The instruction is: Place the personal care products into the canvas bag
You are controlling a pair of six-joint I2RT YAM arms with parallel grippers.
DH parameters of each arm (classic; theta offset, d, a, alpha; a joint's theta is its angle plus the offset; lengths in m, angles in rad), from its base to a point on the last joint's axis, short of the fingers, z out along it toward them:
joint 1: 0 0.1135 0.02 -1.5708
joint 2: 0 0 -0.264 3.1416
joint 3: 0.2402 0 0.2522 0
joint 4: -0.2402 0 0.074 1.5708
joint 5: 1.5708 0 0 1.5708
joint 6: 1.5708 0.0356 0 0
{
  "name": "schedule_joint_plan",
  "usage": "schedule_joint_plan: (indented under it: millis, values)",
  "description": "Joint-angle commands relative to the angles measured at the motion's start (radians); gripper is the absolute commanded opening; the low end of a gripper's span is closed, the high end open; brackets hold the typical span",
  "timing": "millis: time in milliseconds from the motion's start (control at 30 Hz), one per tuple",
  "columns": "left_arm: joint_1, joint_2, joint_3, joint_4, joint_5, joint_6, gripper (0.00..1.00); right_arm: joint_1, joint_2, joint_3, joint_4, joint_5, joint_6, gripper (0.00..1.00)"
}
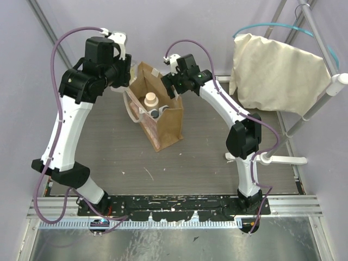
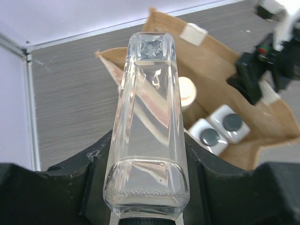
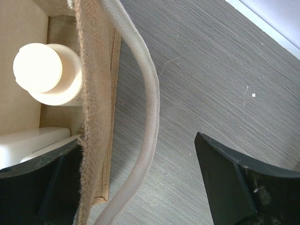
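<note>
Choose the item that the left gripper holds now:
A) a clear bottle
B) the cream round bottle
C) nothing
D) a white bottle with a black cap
A: the left wrist view shows the left gripper shut on a clear bottle, while the cream bottle and the two white bottles stand inside the canvas bag.

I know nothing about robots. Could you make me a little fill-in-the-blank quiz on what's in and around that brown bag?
1. The tan canvas bag holds ____ white rectangular bottles with black round caps.
2. Beside them stands a round bottle coloured ____.
3. The left gripper is ____ on a clear rectangular bottle.
4. The right gripper is ____, its fingers either side of the bag's wall.
Missing words: two; cream; shut; open.
</note>
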Motion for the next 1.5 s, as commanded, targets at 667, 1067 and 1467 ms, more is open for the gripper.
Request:
schedule_joint_plan:
  millis: [667, 1067, 1467]
  values:
    - [0.168, 0.403, 0.195, 0.045, 0.098, 0.119, 0.0, -0.001, 0.015, 0.087, -0.058, 0.042, 0.005, 0.93]
    - [0.237, 0.55, 0.235, 0.012, 0.221, 0.149, 0.06, -0.03, 0.04, 0.087, -0.077, 0.026, 0.026, 0.93]
    - [0.241, 0.626, 0.224, 0.017, 0.322, 0.153, 0.34, -0.071, 0.047, 0.067, -0.077, -0.006, 0.031, 0.93]
